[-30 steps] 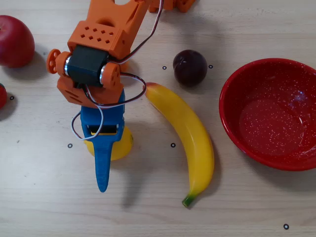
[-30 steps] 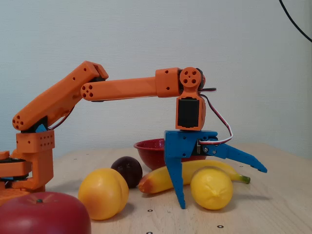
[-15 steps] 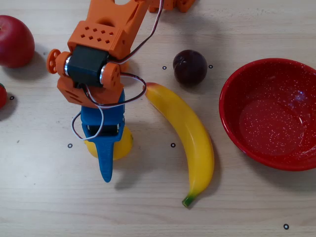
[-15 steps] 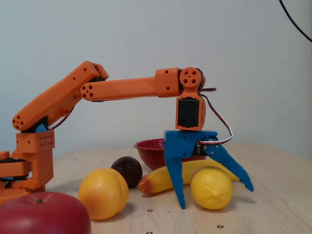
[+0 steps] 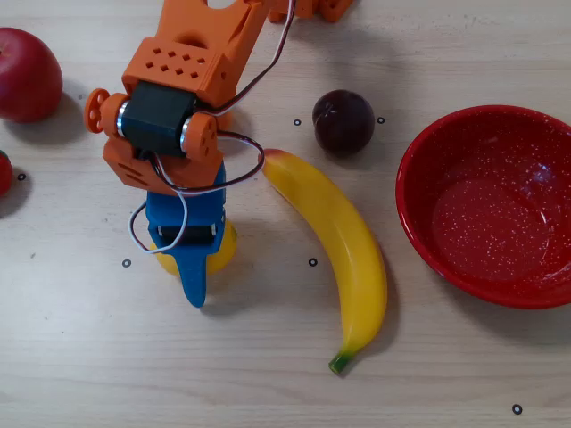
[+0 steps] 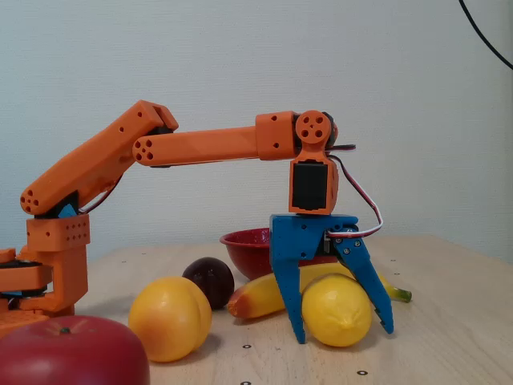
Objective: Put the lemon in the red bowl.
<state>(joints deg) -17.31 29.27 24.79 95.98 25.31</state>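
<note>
The lemon [image 6: 337, 309] lies on the wooden table between my blue fingers, which press against both of its sides. In the overhead view only its yellow edges [image 5: 226, 248] show from under the gripper [image 5: 192, 259]. The gripper [image 6: 345, 335] points straight down with its tips close to the table. The red bowl [image 5: 419, 214], speckled and empty, stands at the right in the overhead view, beyond the banana. In the fixed view its rim [image 6: 244, 245] shows behind the gripper.
A banana [image 5: 339, 241] lies between the lemon and the bowl. A dark plum [image 5: 343, 120] sits above it. A red apple [image 5: 25, 73] is at the top left. A rounder orange-yellow fruit [image 6: 170, 317] sits near the apple [image 6: 72, 353] in the fixed view.
</note>
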